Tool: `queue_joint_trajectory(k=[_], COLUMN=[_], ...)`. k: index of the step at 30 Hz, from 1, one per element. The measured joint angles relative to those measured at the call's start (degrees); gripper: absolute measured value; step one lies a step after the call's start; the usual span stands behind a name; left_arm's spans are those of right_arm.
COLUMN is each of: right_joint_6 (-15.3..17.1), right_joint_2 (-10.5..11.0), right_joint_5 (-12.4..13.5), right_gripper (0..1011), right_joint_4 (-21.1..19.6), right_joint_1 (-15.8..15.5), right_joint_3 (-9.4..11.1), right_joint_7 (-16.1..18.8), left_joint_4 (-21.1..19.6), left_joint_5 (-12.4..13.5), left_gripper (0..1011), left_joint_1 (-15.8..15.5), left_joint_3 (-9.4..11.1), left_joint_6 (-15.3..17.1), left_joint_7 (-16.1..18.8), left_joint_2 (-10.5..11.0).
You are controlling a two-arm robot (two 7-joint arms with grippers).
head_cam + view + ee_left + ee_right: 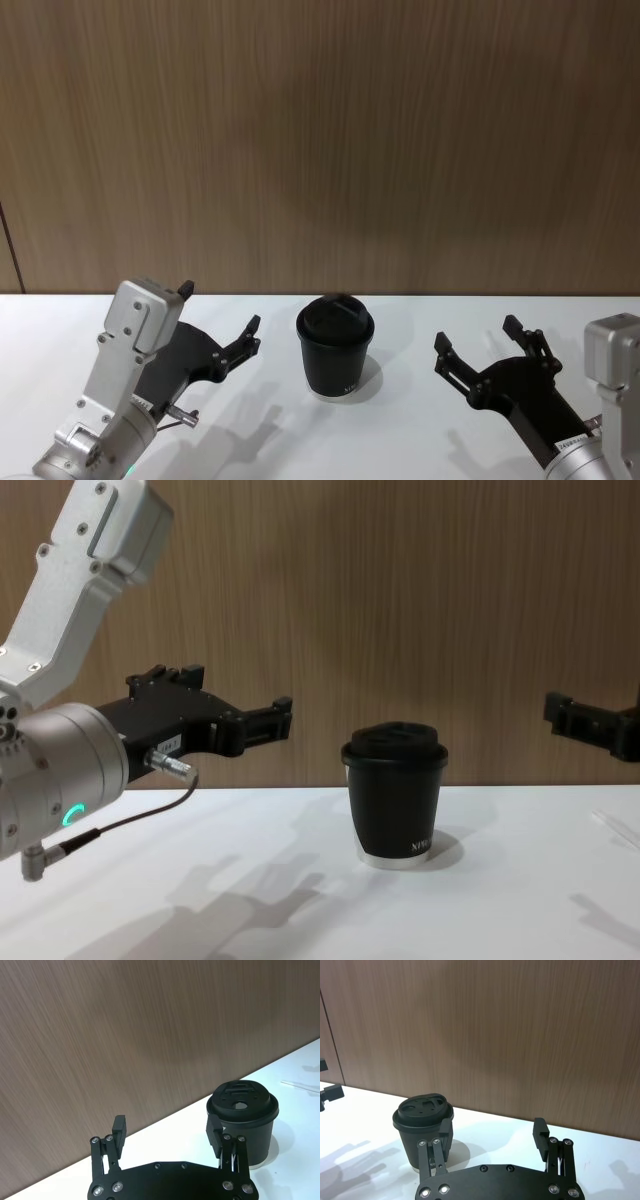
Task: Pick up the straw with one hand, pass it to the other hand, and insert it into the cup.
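The black cup [335, 346] with its domed lid stands upright on the white table, between my two grippers; it also shows as the cup [395, 795] from the side. Left of the cup, my left gripper [220, 307] hovers above the table, open and empty. On the cup's other side my right gripper [477, 335] is open too, with nothing between its fingers. The straw [300, 1086] lies flat on the table beyond the cup, on the right gripper's side, as a thin white line. Neither gripper touches cup or straw.
A brown wood-panel wall [320, 140] closes the table's far edge just behind the cup. The white table [400, 440] stretches toward me in front of the cup. A black cable [120, 820] hangs from my left wrist.
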Motion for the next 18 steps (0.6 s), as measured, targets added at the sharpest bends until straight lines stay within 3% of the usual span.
queue_joint_trajectory(k=[18], right_joint_6=[0.0], right_joint_2=[0.0], right_joint_5=[0.0], right_gripper=[1001], right_joint_4=[0.0], right_joint_1=[0.0], right_joint_3=[0.0], right_joint_7=[0.0], left_joint_4=[0.0], left_joint_5=[0.0], left_gripper=[1003], left_joint_1=[0.0], left_joint_3=[0.0], left_joint_6=[0.0], left_joint_7=[0.0], left_joint_2=[0.0])
